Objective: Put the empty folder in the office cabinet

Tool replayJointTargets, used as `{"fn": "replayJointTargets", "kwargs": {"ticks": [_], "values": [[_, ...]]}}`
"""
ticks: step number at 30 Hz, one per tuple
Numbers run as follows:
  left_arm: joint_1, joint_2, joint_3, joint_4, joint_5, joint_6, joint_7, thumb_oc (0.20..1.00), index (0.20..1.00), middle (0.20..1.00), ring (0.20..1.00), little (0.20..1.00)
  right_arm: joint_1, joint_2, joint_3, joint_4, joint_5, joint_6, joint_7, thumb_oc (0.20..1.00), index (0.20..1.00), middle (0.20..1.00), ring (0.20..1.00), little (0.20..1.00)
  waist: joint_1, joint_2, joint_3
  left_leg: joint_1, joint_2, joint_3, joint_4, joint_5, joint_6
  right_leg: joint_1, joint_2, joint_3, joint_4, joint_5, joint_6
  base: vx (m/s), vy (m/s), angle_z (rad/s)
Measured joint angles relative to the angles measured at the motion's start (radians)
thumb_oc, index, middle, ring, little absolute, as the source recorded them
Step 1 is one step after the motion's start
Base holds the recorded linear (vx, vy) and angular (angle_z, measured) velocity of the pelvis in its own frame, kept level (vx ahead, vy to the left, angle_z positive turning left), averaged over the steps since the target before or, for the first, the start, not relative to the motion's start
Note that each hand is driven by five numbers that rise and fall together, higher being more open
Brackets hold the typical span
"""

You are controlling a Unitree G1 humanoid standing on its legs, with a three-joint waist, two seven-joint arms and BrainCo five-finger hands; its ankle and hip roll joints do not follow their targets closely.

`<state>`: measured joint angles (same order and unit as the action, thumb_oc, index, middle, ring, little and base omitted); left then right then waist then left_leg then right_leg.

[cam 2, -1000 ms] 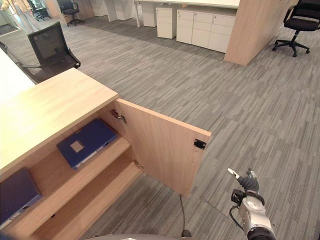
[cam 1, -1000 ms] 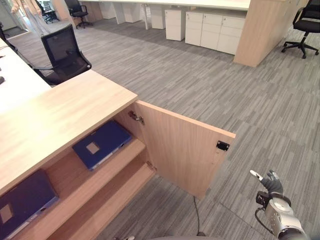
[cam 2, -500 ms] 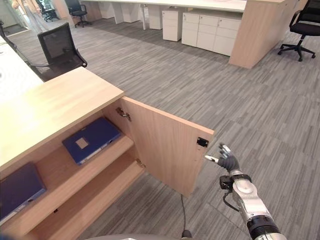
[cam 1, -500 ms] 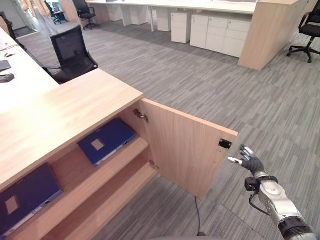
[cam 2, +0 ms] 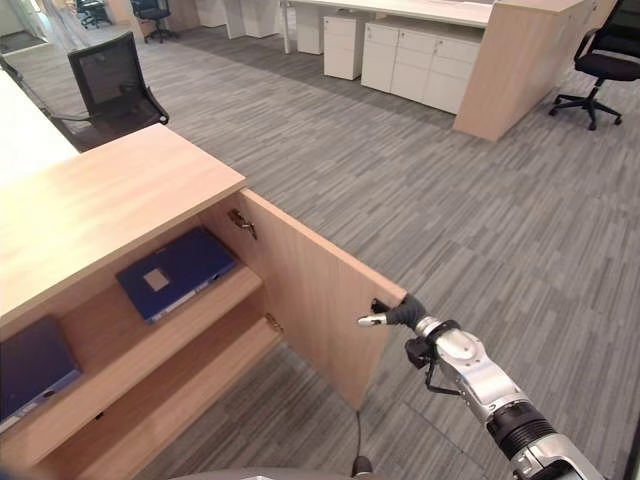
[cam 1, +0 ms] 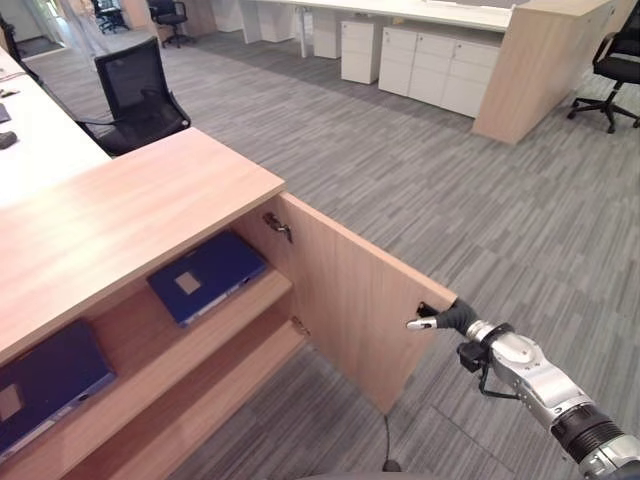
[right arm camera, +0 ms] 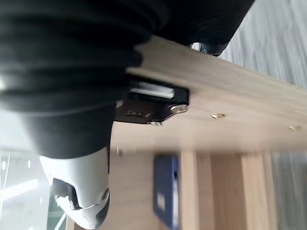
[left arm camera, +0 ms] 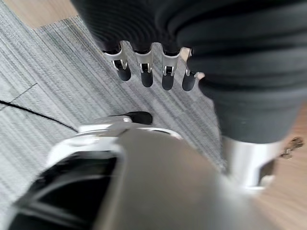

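A blue folder (cam 1: 207, 277) lies flat on the upper shelf of the wooden office cabinet (cam 1: 130, 215); a second blue folder (cam 1: 45, 385) lies further left on the same shelf. The cabinet door (cam 1: 345, 295) stands wide open. My right hand (cam 1: 452, 317) is at the door's free top corner by the black latch (right arm camera: 151, 108), open and holding nothing, with its thumb (right arm camera: 79, 191) over the door's inner face. In the right wrist view a blue folder (right arm camera: 165, 191) shows past the door. My left hand (left arm camera: 153, 76) hangs open over the carpet, fingers straight.
The lower shelf (cam 1: 200, 400) is bare wood. A black office chair (cam 1: 140, 95) stands behind the cabinet, white drawer units (cam 1: 440, 70) and another chair (cam 1: 615, 60) at the far side. Grey carpet (cam 1: 480, 200) spreads right of the door.
My right hand has risen from low over the carpet and moved left to the door's top corner. The folders have not moved, but the door has swung a little toward closed; the camera shifted slightly.
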<state>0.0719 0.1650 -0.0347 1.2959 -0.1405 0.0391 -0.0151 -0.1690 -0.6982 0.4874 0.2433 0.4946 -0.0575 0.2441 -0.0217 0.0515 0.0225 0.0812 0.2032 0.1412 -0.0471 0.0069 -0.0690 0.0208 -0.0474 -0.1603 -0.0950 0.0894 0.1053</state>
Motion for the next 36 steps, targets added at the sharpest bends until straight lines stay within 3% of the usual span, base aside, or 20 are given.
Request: {"fn": "replayJointTargets", "kwargs": {"ticks": [4, 8, 12, 15, 19, 26, 28, 30, 31, 32, 33, 34, 35, 36], "values": [[-0.017, 0.000, -0.004, 0.001, 0.000, 0.001, 0.006, 1.000, 1.000, 1.000, 1.000, 1.000, -0.037, 0.037, 0.094, -0.008, 0.025, 0.001, -0.005, 1.000, 1.000, 1.000, 1.000, 1.000, -0.001, 0.000, -0.002, -0.002, 0.010, -0.001, -0.021, -0.003, 0.002, -0.009, 0.008, -0.003, 0.000, 0.006, -0.018, -0.01, 0.006, -0.08], [-0.017, -0.001, -0.012, 0.001, 0.003, 0.005, 0.028, 1.000, 1.000, 1.000, 1.000, 1.000, 0.006, 0.185, 0.175, -0.049, 0.248, 0.044, -0.022, 1.000, 1.000, 1.000, 1.000, 1.000, 0.002, -0.003, -0.009, -0.003, 0.029, -0.027, -0.035, 0.003, 0.009, -0.025, 0.032, -0.016, 0.001, 0.024, -0.044, -0.01, 0.015, -0.12], [0.003, -0.021, -0.024, -0.004, -0.001, 0.005, 0.053, 1.000, 1.000, 1.000, 1.000, 1.000, 0.018, 0.351, 0.348, -0.054, 0.492, 0.079, 0.031, 1.000, 1.000, 1.000, 1.000, 1.000, 0.045, 0.024, -0.056, -0.027, 0.029, -0.053, -0.031, 0.010, 0.011, -0.028, 0.035, -0.042, 0.001, 0.018, -0.052, -0.03, 0.010, 0.19], [0.002, -0.019, -0.051, -0.013, -0.012, 0.003, 0.066, 1.000, 1.000, 1.000, 1.000, 1.000, 0.023, 0.481, 0.406, -0.051, 0.569, 0.095, 0.065, 1.000, 1.000, 1.000, 1.000, 1.000, 0.089, 0.020, -0.069, -0.044, 0.025, -0.080, -0.025, 0.035, -0.015, -0.025, 0.025, -0.071, 0.004, 0.013, -0.045, -0.02, -0.009, 0.40], [0.001, -0.007, -0.064, -0.013, -0.014, -0.001, 0.068, 1.000, 1.000, 1.000, 1.000, 1.000, 0.031, 0.459, 0.410, -0.033, 0.589, 0.113, 0.068, 1.000, 1.000, 1.000, 1.000, 1.000, 0.088, 0.010, -0.061, -0.059, 0.026, -0.100, -0.034, 0.029, -0.008, -0.026, 0.026, -0.083, 0.007, 0.010, -0.043, -0.02, -0.040, 0.16], [-0.011, -0.018, -0.065, -0.013, -0.047, -0.016, 0.069, 1.000, 1.000, 1.000, 1.000, 1.000, 0.028, 0.442, 0.422, 0.001, 0.588, 0.135, 0.068, 1.000, 1.000, 1.000, 1.000, 1.000, 0.118, 0.029, -0.016, -0.082, 0.028, -0.133, -0.022, 0.036, 0.006, -0.023, 0.030, -0.123, 0.003, 0.008, -0.041, -0.04, -0.040, 0.16], [-0.027, -0.020, -0.072, -0.012, -0.050, -0.019, 0.071, 1.000, 1.000, 1.000, 1.000, 1.000, 0.022, 0.441, 0.422, 0.031, 0.587, 0.136, 0.067, 1.000, 1.000, 1.000, 1.000, 1.000, 0.127, 0.035, -0.004, -0.132, 0.027, -0.178, 0.015, 0.056, -0.019, -0.030, 0.029, -0.158, 0.007, 0.006, -0.039, -0.10, -0.022, 0.55], [-0.065, -0.018, -0.085, -0.008, -0.060, -0.030, 0.074, 1.000, 1.000, 1.000, 1.000, 1.000, -0.007, 0.429, 0.414, 0.053, 0.586, 0.138, 0.064, 1.000, 1.000, 1.000, 1.000, 1.000, 0.143, 0.032, 0.017, -0.217, 0.010, -0.199, 0.080, 0.112, -0.087, -0.045, 0.020, -0.210, 0.007, 0.002, -0.040, -0.02, -0.012, 1.27], [-0.108, -0.015, -0.086, 0.001, -0.081, -0.033, 0.079, 1.000, 1.000, 1.000, 1.000, 1.000, -0.048, 0.408, 0.401, 0.081, 0.586, 0.139, 0.062, 1.000, 1.000, 1.000, 1.000, 1.000, 0.157, 0.029, 0.049, -0.276, -0.027, -0.184, 0.094, 0.197, -0.092, -0.037, -0.008, -0.277, 0.005, -0.010, -0.051, 0.03, 0.028, 1.85], [-0.112, -0.016, -0.091, -0.001, -0.090, -0.034, 0.082, 1.000, 1.000, 1.000, 1.000, 1.000, -0.058, 0.385, 0.392, 0.089, 0.585, 0.141, 0.061, 1.000, 1.000, 1.000, 1.000, 1.000, 0.188, 0.027, 0.054, -0.272, -0.032, -0.131, 0.059, 0.242, -0.084, -0.023, -0.013, -0.310, 0.000, -0.022, -0.066, -0.02, 0.078, 1.70], [-0.106, -0.015, -0.090, 0.001, -0.089, -0.035, 0.083, 1.000, 1.000, 1.000, 1.000, 1.000, -0.063, 0.356, 0.387, 0.089, 0.580, 0.141, 0.062, 1.000, 1.000, 1.000, 1.000, 1.000, 0.205, 0.032, 0.057, -0.271, -0.027, -0.053, 0.042, 0.170, -0.064, 0.003, -0.010, -0.357, 0.001, -0.023, -0.073, -0.01, 0.118, 1.26], [-0.107, -0.009, -0.082, 0.025, -0.090, -0.031, 0.080, 1.000, 1.000, 1.000, 1.000, 1.000, -0.054, 0.325, 0.367, 0.081, 0.560, 0.134, 0.068, 1.000, 1.000, 1.000, 1.000, 1.000, 0.209, 0.026, 0.061, -0.254, -0.021, 0.040, 0.049, 0.058, 0.004, 0.033, -0.033, -0.447, -0.002, -0.010, -0.066, 0.00, 0.144, 1.11], [-0.109, 0.005, -0.078, 0.039, -0.090, -0.031, 0.080, 1.000, 1.000, 1.000, 1.000, 1.000, -0.046, 0.314, 0.348, 0.081, 0.536, 0.133, 0.070, 1.000, 1.000, 1.000, 1.000, 1.000, 0.207, -0.012, 0.067, -0.251, -0.022, 0.118, 0.084, 0.059, -0.001, 0.042, -0.071, -0.505, -0.001, -0.015, -0.077, 0.03, 0.225, 1.56], [-0.056, 0.058, -0.042, 0.045, -0.088, -0.027, 0.069, 1.000, 1.000, 1.000, 1.000, 1.000, -0.013, 0.267, 0.291, 0.080, 0.429, 0.124, 0.091, 1.000, 1.000, 1.000, 1.000, 1.000, 0.181, -0.108, 0.057, -0.233, -0.027, 0.222, 0.157, 0.057, -0.034, 0.046, -0.170, -0.537, -0.001, -0.040, -0.073, 0.03, 0.175, 1.26]]}}
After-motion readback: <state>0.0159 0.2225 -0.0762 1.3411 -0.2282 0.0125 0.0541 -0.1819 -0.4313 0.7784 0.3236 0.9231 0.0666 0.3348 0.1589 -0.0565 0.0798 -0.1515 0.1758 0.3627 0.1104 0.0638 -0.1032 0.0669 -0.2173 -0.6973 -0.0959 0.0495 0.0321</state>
